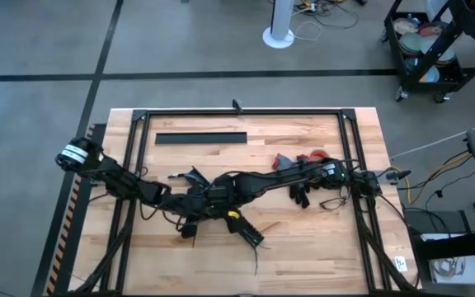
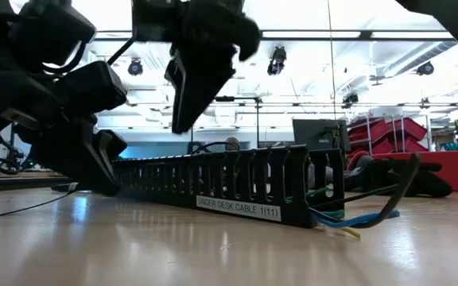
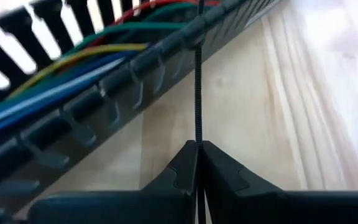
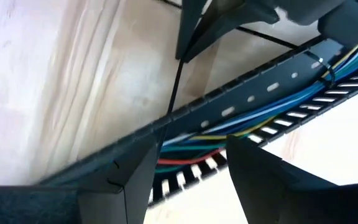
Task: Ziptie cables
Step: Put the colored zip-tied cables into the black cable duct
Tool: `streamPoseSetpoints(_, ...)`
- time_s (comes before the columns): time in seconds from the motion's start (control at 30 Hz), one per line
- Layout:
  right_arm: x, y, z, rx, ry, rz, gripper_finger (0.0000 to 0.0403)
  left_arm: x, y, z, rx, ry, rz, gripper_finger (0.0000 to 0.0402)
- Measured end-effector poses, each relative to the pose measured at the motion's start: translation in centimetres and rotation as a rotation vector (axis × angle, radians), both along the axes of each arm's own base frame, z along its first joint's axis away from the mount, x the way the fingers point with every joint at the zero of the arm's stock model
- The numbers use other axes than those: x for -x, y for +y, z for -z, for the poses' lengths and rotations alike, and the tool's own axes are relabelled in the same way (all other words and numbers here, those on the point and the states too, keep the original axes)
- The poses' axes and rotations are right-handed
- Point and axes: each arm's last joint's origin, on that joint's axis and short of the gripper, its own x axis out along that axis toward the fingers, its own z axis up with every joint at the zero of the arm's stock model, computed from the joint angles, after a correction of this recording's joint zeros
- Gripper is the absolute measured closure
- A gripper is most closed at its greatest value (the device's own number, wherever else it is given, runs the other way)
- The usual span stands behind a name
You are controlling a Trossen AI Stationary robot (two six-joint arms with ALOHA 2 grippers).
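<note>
The left gripper (image 3: pixel 197 144) has its fingers clenched on a ziptie (image 3: pixel 198 81), a thin dark strip that runs straight out from the fingertips past the near side wall of the black comb-toothed cable duct (image 3: pixel 92 93). The strip's long axis meets the duct's length roughly crosswise, and its far part lies over the channel, so I'd judge the coming move is to thread it through a slot and around the wires. The cables (image 4: pixel 272 112) lie inside the duct along its length: blue, green, yellow and red strands, spilling out of one end in the low view.

The right gripper (image 4: pixel 188 168) hangs over the same stretch of duct with its fingers released and spread, one on each side of the channel. From overhead both arms reach to the table's (image 1: pixel 303 247) middle, wrists nearly meeting.
</note>
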Motion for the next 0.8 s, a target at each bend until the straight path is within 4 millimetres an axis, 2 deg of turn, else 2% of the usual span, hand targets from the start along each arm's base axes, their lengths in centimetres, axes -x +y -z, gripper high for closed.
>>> streamPoseSetpoints(0.23,0.0,0.6,1.0,-0.036,0.023,0.113,0.0222,0.2,0.0,0.2,0.036,0.039,0.003,0.0400)
streamPoseSetpoints(0.47,0.4,2.9,0.8,-0.073,0.021,0.184,0.0222,0.4,-0.2,0.2,0.077,0.073,0.034,0.0401)
streamPoseSetpoints(0.63,1.0,4.5,2.1,-0.096,0.062,0.270,0.0229,0.5,-0.4,0.3,0.124,0.095,0.063,0.0401)
streamPoseSetpoints(0.8,1.5,5.5,2.8,-0.128,0.084,0.396,0.0252,0.5,-0.5,0.3,0.165,0.113,0.071,0.0401)
